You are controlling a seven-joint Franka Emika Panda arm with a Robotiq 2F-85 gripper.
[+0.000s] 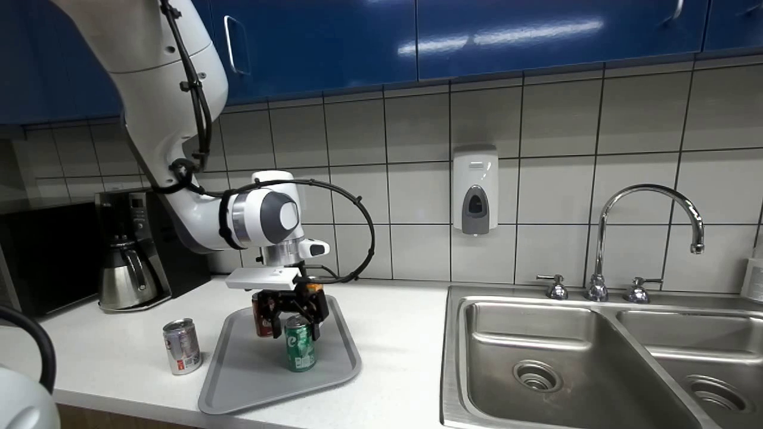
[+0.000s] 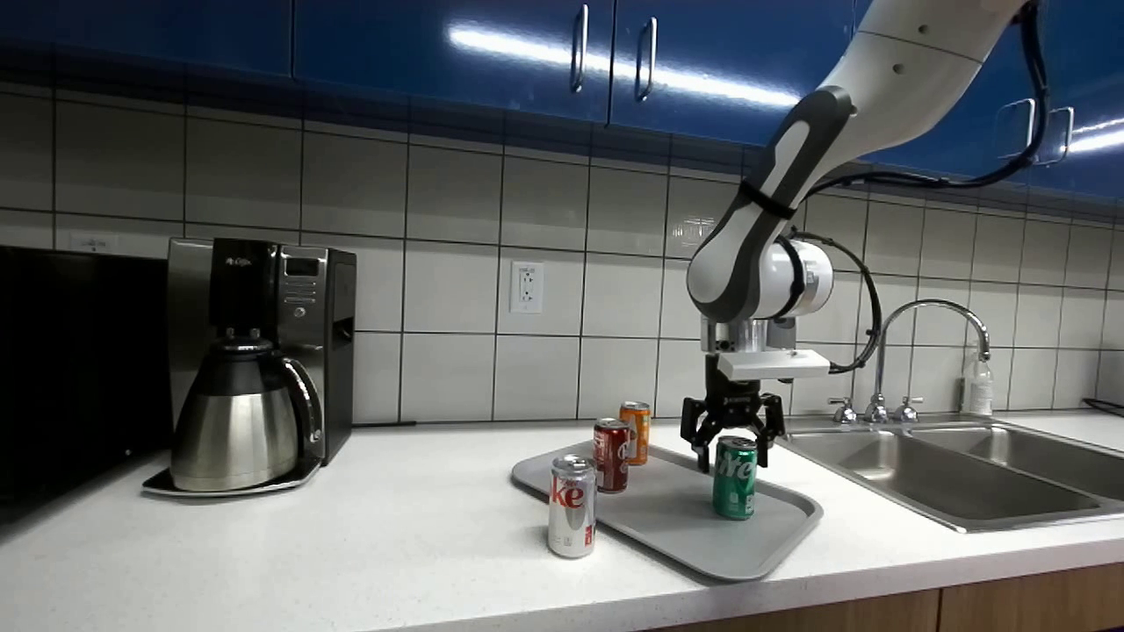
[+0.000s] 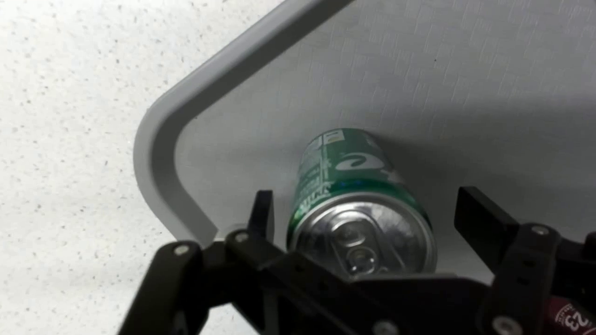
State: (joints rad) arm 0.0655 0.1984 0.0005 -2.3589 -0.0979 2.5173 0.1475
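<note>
Green can (image 3: 351, 170): white lettering, silver top. Gripper (image 3: 363, 209): black. Tray (image 3: 419, 65): grey, woven pattern. Counter (image 3: 70, 139): white, dark speckles. Silver can (image 2: 572, 513): red lettering. Dark red can (image 2: 611, 458): white lettering. Orange can (image 2: 638, 432): silver top. Cabinets (image 1: 328, 47): blue. Wall tiles (image 2: 448, 285): off-white, dark joints.

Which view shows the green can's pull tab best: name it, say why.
The wrist view: from close above, it shows the pull tab clearly. Both exterior views show the green can from the side; the pull tab is indistinct.
</note>
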